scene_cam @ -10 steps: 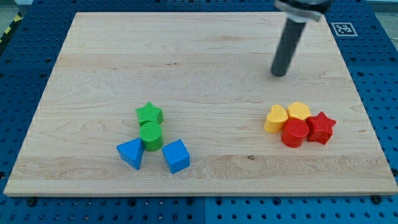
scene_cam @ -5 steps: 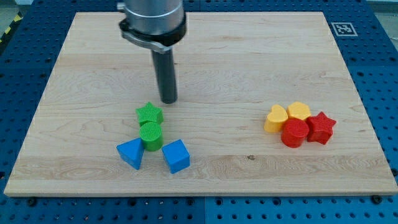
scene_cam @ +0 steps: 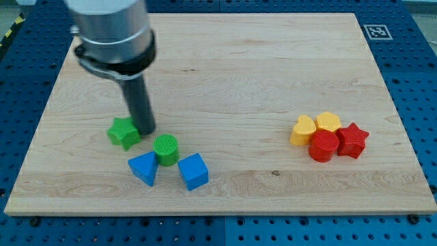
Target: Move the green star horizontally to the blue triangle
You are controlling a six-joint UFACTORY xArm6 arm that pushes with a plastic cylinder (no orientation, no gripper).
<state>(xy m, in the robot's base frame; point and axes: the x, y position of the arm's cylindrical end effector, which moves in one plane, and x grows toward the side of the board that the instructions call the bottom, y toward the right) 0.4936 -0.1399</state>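
Note:
The green star [scene_cam: 123, 132] lies left of centre on the wooden board [scene_cam: 232, 61], up and to the left of the blue triangle [scene_cam: 144, 168]. My tip [scene_cam: 145, 130] touches the star's right side. The green cylinder [scene_cam: 166, 149] stands just right of the tip and above the blue triangle. A blue cube [scene_cam: 193, 171] lies to the right of the triangle.
At the view's right sits a tight cluster: a yellow heart [scene_cam: 302, 130], a yellow block [scene_cam: 328, 122], a red cylinder [scene_cam: 323, 146] and a red star [scene_cam: 352, 140]. A marker tag [scene_cam: 375, 31] is beyond the board's top right corner.
My tip has swept from the view's upper right to the left and down. It has pushed the green star leftward, away from the green cylinder.

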